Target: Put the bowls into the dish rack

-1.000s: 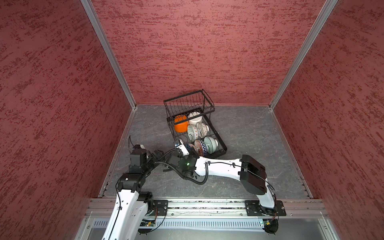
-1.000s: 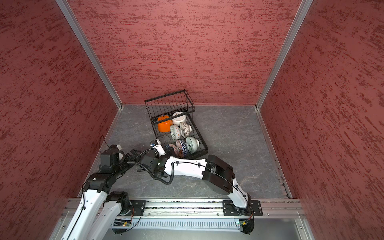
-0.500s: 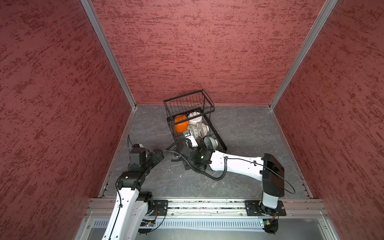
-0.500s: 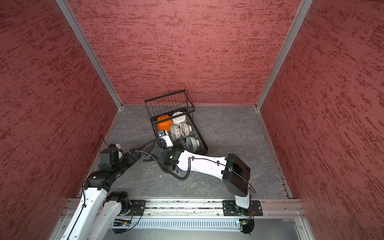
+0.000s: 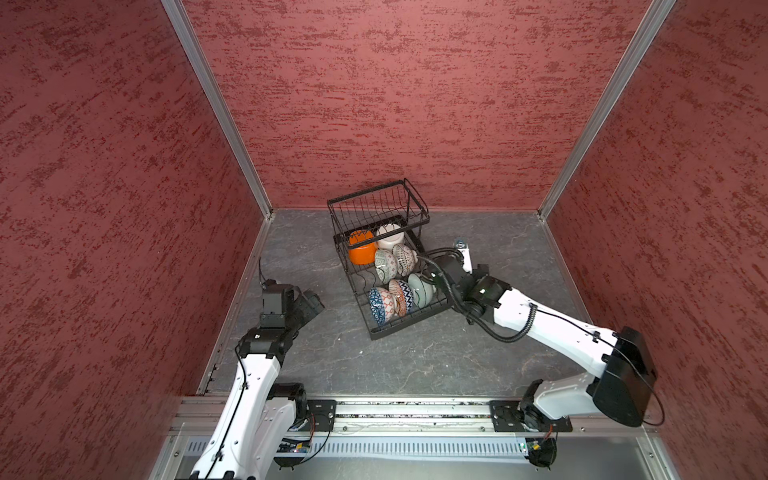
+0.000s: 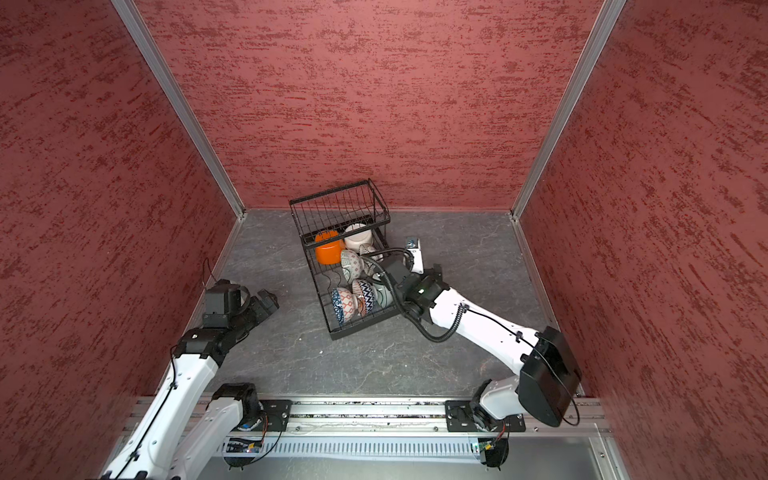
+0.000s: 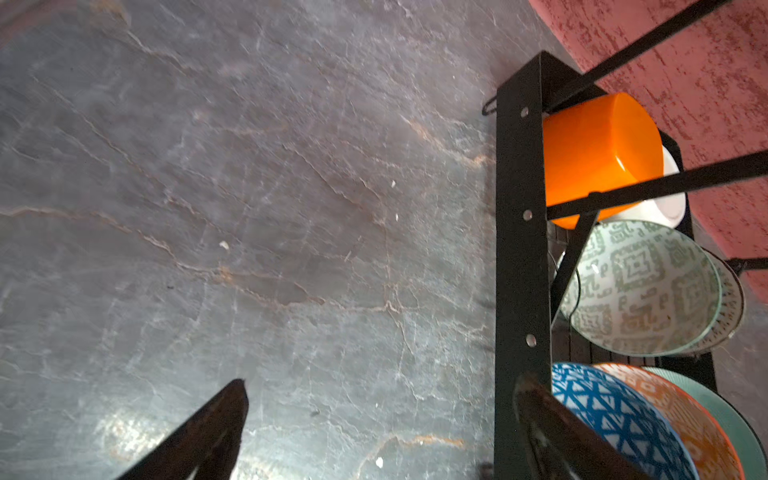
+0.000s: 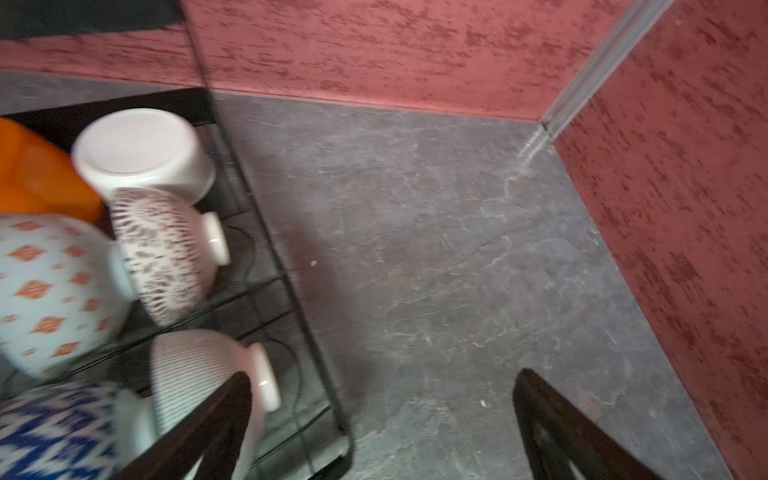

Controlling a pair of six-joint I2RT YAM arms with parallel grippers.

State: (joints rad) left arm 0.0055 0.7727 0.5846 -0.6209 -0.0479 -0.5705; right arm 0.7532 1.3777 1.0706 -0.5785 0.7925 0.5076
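Note:
The black wire dish rack stands at the back middle of the floor in both top views. Several bowls rest in its base: orange, white and patterned ones. My right gripper hovers open and empty beside the rack's right side, one fingertip in front of a ribbed pale bowl. My left gripper is open and empty over bare floor left of the rack. The orange bowl shows behind the frame.
Red textured walls close in the grey stone floor on three sides. The rack's raised basket stands by the back wall. An aluminium rail with both arm bases runs along the front.
My right gripper swung from the rack's near-left corner, over the rack, to its right side, and its jaws opened wide. The left arm barely moved.

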